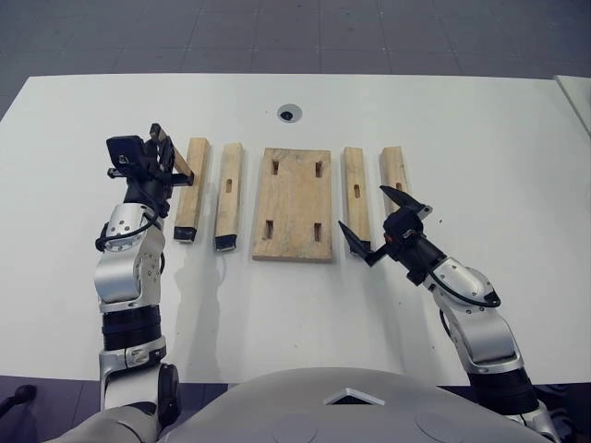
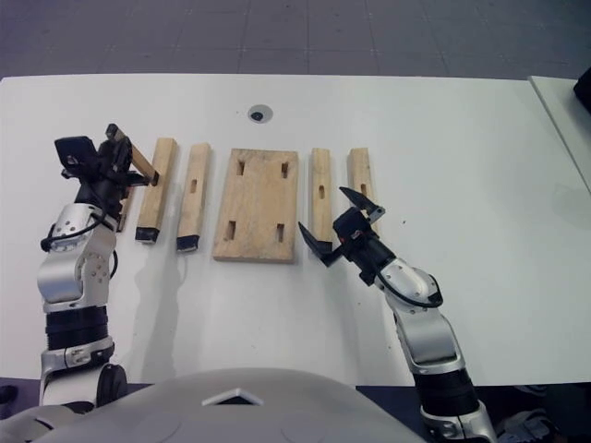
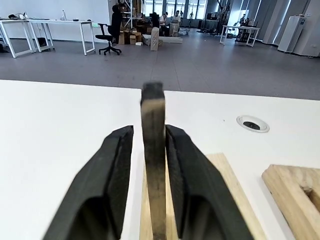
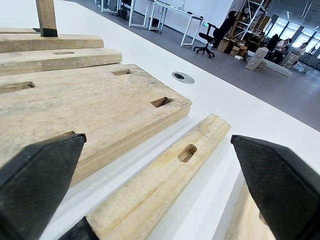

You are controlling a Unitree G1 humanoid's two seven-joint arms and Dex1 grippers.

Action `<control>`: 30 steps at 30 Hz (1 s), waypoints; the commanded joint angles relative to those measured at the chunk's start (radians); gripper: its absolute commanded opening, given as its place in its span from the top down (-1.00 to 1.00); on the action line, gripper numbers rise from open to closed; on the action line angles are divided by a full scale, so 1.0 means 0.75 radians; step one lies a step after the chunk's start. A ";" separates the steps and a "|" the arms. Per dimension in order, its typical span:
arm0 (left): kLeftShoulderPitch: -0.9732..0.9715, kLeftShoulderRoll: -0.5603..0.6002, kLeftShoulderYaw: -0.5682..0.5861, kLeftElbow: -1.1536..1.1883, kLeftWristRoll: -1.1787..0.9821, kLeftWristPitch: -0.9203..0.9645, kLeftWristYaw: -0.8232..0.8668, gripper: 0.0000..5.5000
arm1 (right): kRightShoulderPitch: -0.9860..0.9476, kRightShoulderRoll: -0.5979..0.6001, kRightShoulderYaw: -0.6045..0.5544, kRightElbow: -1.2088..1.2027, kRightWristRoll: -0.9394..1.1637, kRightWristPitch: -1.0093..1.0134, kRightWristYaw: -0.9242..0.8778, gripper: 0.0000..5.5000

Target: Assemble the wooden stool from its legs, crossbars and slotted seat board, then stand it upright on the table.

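Left gripper [image 3: 148, 131] pinching a thin wooden crossbar [image 1: 177, 161] over the leftmost leg [image 1: 191, 189], right gripper [image 1: 361, 207] fingers spread wide above another leg [image 1: 355, 189], slotted seat board [image 1: 293, 203] flat on the white table [image 1: 499, 138] between them.

The seat board [image 1: 293, 204] lies between two pairs of legs [image 1: 229, 196] (crossbar [image 1: 182, 166] leftmost).

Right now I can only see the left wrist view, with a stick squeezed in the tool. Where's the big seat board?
Observer: To the right of your crossbar, the seat board lies flat mid-table with four slots facing up.
Operator: Are there legs too?
Observer: Four legs lie flat, two on each side of the board.
Operator: What's the other tool doing?
Observer: The right tool hangs open over the inner right leg.
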 commanded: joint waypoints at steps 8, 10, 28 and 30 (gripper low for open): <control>-0.748 0.179 0.042 0.413 -0.040 0.077 -0.100 -0.12 | -0.018 0.013 0.015 0.002 -0.025 0.000 -0.021 -0.96; -0.714 0.165 0.027 0.572 -0.013 0.071 -0.115 -0.22 | -0.018 0.015 0.016 0.000 -0.028 -0.001 -0.024 -0.96; -0.617 0.245 0.034 0.604 0.036 -0.069 -0.266 -0.96 | 0.008 0.033 0.056 0.017 -0.069 -0.029 -0.035 -0.96; -0.591 0.289 0.059 0.526 0.036 -0.074 -0.278 -0.96 | 0.014 0.034 0.059 0.013 -0.070 -0.028 -0.038 -0.96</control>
